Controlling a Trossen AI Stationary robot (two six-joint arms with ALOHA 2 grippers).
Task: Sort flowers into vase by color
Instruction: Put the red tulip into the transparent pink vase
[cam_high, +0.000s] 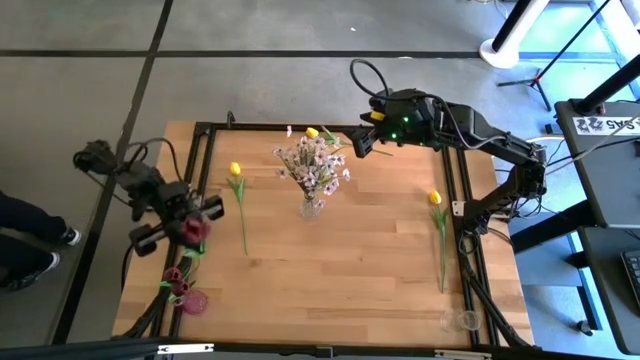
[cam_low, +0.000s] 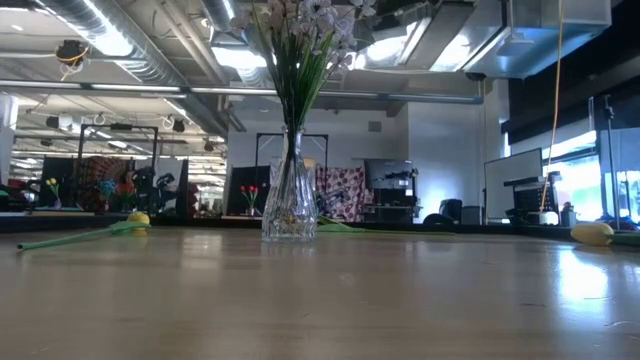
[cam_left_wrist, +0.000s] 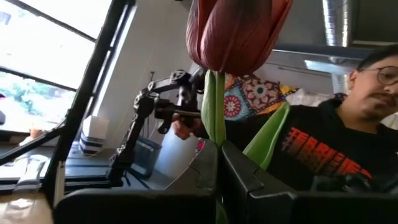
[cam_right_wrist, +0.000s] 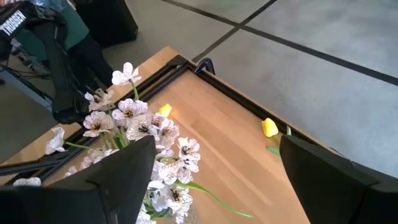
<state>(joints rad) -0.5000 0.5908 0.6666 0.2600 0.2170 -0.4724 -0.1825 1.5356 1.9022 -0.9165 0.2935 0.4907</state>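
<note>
Dark red tulip stands upright, stem clamped in the left gripper at frame left; its red-flower vase sits just below. The right gripper, fingers spread, hovers upper centre.

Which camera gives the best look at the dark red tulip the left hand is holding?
The left wrist view: the red tulip fills the frame, its stem pinched in the left hand. The high view shows it only as a small red spot in that hand. The low and right wrist views do not show it.
</note>
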